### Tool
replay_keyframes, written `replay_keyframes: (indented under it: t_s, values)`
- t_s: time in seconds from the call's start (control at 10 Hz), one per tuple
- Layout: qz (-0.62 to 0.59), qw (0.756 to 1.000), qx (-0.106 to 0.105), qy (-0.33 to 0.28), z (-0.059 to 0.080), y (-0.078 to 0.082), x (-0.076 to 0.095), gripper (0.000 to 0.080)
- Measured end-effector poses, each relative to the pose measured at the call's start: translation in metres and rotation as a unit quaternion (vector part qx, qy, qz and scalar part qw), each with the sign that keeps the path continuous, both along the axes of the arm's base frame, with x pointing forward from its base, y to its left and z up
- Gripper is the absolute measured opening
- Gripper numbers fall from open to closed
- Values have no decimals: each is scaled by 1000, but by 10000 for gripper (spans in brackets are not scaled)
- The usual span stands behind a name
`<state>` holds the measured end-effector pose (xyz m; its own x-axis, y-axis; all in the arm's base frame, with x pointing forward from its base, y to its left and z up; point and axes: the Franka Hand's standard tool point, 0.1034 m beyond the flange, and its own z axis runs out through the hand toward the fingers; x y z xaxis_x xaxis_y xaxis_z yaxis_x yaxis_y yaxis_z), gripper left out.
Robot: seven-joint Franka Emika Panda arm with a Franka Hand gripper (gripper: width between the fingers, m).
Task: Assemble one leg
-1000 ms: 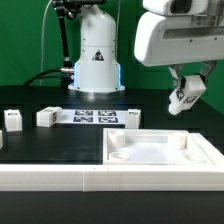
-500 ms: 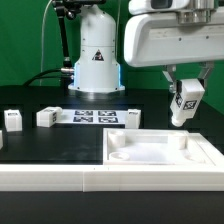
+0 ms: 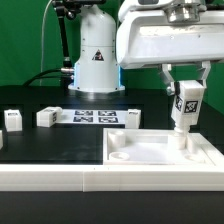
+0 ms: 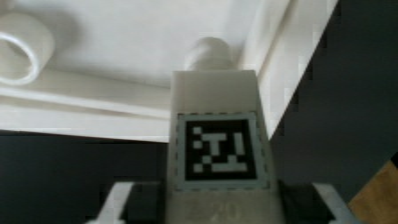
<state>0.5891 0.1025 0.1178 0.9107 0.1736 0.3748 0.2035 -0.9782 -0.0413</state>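
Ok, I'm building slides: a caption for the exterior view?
Panda fingers hold the tagged leg upright over a corner of the white square panel.

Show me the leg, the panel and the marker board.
leg [image 3: 186, 103]: exterior view, on its tagged face.
panel [image 3: 155, 152]: exterior view, on its bare floor.
marker board [image 3: 95, 117]: exterior view, on its middle.

On my screen the arm's base [image 3: 97, 45] is a glossy white rounded column bearing a triangular warning sticker [image 3: 97, 56], with a blue glow [image 3: 76, 80] at its foot and black cables [image 3: 58, 35] behind. The hand housing [image 3: 165, 38] is a boxy white shell with silver-grey fingers [image 3: 170, 86].
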Motion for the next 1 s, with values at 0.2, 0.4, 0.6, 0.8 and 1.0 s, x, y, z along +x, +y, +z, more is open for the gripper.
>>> replay_keyframes:
  t_s: [0.2,0.4,0.6,0.8,1.0]
  values:
    - [3,1000,0,-10,2,-1,18,291]
    - [2,1000,3,-17,-4,0,30,291]
    - [5,1000,5,-26,-14,9,30,291]
    - [8,999,6,-52,-18,12,22,291]
    - [11,998,7,-59,-18,17,23,291]
